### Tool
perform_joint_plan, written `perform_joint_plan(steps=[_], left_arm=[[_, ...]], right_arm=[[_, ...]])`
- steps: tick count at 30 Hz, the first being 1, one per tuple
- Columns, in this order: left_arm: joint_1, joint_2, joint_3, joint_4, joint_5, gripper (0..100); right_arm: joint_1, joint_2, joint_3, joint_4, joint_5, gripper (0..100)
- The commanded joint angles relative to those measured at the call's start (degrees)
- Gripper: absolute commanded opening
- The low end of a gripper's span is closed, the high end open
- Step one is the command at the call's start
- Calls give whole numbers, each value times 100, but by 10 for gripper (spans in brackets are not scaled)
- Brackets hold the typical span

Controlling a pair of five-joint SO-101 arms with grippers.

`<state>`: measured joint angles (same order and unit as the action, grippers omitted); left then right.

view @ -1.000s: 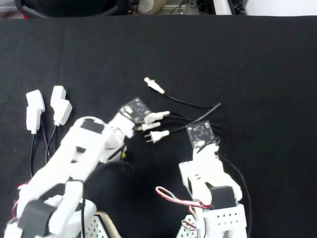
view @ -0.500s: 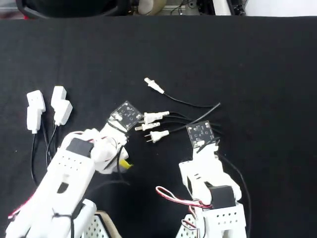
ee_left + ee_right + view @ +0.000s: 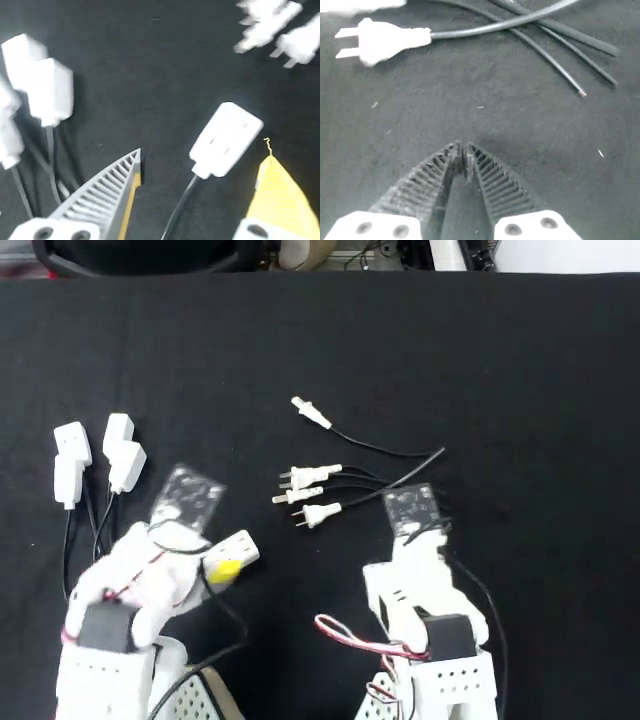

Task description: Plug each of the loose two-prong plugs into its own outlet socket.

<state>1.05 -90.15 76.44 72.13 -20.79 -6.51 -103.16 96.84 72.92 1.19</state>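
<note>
The left claw is open around a white socket near the table's front edge. The right claw is closed and empty, near a plug.

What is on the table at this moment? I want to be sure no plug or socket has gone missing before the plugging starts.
loose plugs: four, white two-prong on black cords; one alone toward the far side, three side by side mid-table; none plugged in.
near socket: one, white block with a black cord; on the table between the left gripper's fingers.
other sockets: at least three, white; clustered at the table's left side, exact count hard to tell.
table: one, black cover.
left gripper: open, one grey finger and one yellow, either side of the near socket.
right gripper: shut, over bare table beside the cords.
</note>
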Motion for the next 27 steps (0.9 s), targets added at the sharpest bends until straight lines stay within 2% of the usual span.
perform_joint_plan(steps=[1, 5, 12, 16, 24, 27], left_arm=[[-690, -1547, 303, 457, 26, 358], [-1262, -1222, 338, 264, 26, 357], [-1596, -1213, 426, 176, 369, 357], [-1657, -1213, 444, 167, 378, 357], [-1657, -1213, 664, 88, 369, 357], [-1657, -1213, 664, 88, 369, 357]], right_arm=[[378, -295, -286, -299, -695, 11], [378, -286, -444, -519, -879, 11], [352, 303, -998, -844, -1354, 12], [176, 1815, -1798, -1134, -1811, 12], [-774, 5745, -3732, -2022, -3921, 13], [-818, 6888, -4119, -2092, -4246, 50]])
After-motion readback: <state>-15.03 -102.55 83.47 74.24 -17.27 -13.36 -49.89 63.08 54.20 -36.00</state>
